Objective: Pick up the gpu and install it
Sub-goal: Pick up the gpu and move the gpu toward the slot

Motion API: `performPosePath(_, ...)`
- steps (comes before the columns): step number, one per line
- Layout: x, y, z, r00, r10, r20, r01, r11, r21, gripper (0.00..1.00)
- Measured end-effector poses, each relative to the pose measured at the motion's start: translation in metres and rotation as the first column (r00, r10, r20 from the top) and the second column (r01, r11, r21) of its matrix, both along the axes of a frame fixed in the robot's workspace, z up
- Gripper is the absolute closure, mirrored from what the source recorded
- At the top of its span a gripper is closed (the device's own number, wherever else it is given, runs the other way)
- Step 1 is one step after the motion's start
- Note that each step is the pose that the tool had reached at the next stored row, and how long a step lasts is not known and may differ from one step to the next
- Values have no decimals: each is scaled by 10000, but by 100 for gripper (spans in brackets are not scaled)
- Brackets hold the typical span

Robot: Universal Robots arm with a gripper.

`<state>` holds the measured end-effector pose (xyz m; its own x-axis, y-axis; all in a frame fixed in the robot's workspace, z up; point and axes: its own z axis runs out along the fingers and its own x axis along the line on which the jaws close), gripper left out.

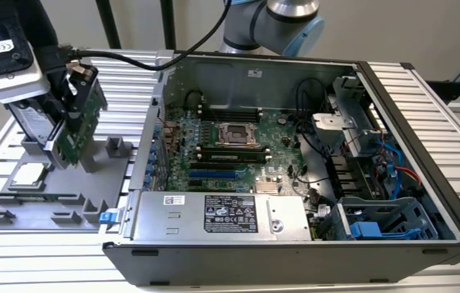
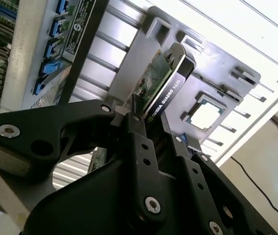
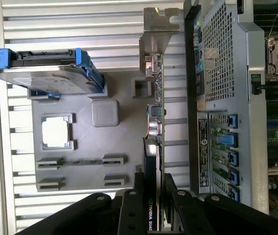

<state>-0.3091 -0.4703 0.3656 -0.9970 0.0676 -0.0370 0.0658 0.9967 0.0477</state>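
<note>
The gpu [image 1: 79, 125] stands on edge over the grey fixture [image 1: 99, 183] at the exterior view's left, green board facing the computer case. My gripper [image 1: 71, 97] is shut on its upper edge. In both wrist views the black fingers [image 2: 136, 129] clamp the card [image 2: 161, 78] from both sides. The card is seen edge-on [image 3: 154, 112] with its silver bracket [image 3: 156, 29] at the far end, and my gripper [image 3: 152, 188] sits at the near end. I cannot tell whether the card's lower edge still touches the fixture.
A silver hard drive in a blue frame [image 3: 46, 73] and a square CPU chip [image 1: 27, 175] rest on the fixture beside the card. The open computer case [image 1: 449, 201] lies at the exterior view's right, motherboard [image 1: 230, 146] with blue slots [image 1: 213, 174] exposed.
</note>
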Motion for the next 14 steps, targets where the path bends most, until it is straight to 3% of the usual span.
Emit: performPosePath(14,0,0,227,10000,0,0,0,10000,0,100)
